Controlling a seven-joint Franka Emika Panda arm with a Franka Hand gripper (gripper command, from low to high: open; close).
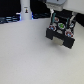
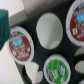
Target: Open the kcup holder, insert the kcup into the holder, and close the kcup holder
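The kcup holder [image 1: 61, 39] is a black boxy unit at the exterior view's right, with its drawer pulled open and pods showing on top. In the wrist view the drawer tray [image 2: 37, 47] has round slots. The kcup [image 2: 56, 68], white with a green top, sits in one slot and also shows in the exterior view [image 1: 61, 25]. My gripper [image 1: 60, 21] hangs just above the open drawer, over the pods, with its jaws apart and nothing between them.
Pods with reddish tops [image 2: 20, 44] [image 2: 76, 27] fill two slots beside the kcup. At least three slots [image 2: 48, 27] [image 2: 33, 70] stand empty. My gripper's teal finger [image 2: 4, 25] shows at the wrist view's edge. Dark equipment and a white robot post stand at the back.
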